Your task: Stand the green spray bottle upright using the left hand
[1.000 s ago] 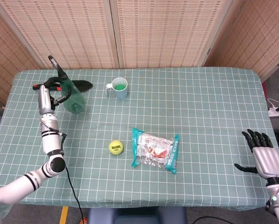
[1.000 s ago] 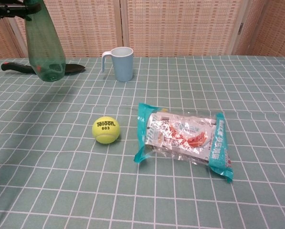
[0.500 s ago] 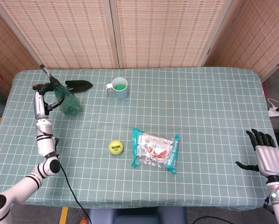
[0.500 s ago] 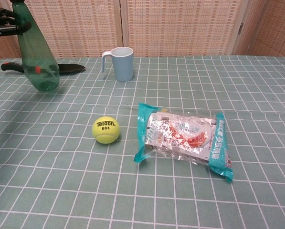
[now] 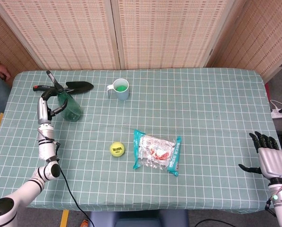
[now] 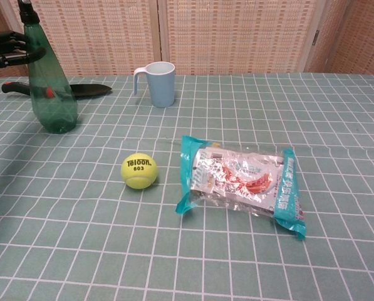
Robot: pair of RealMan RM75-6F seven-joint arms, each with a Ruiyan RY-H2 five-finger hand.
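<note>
The green spray bottle (image 6: pixel 51 94) stands upright with its base on the checked tablecloth at the far left, its black nozzle on top. In the head view the green spray bottle (image 5: pixel 68 107) shows near the table's left edge. My left hand (image 5: pixel 47 101) holds it from the left, and its dark fingers (image 6: pixel 14 57) lie around the bottle's neck. At the table's right front corner my right hand (image 5: pixel 267 157) is open with fingers spread, holding nothing.
A black trowel with a red-tipped handle (image 5: pixel 75 86) lies just behind the bottle. A blue mug (image 5: pixel 121 89) stands mid-back. A yellow tennis ball (image 5: pixel 117 149) and a teal snack packet (image 5: pixel 157 152) lie in the middle.
The bottle came down from a raised, tilted pose and now stands on the cloth, further left. My left hand moved with it. The right hand barely shifted.
</note>
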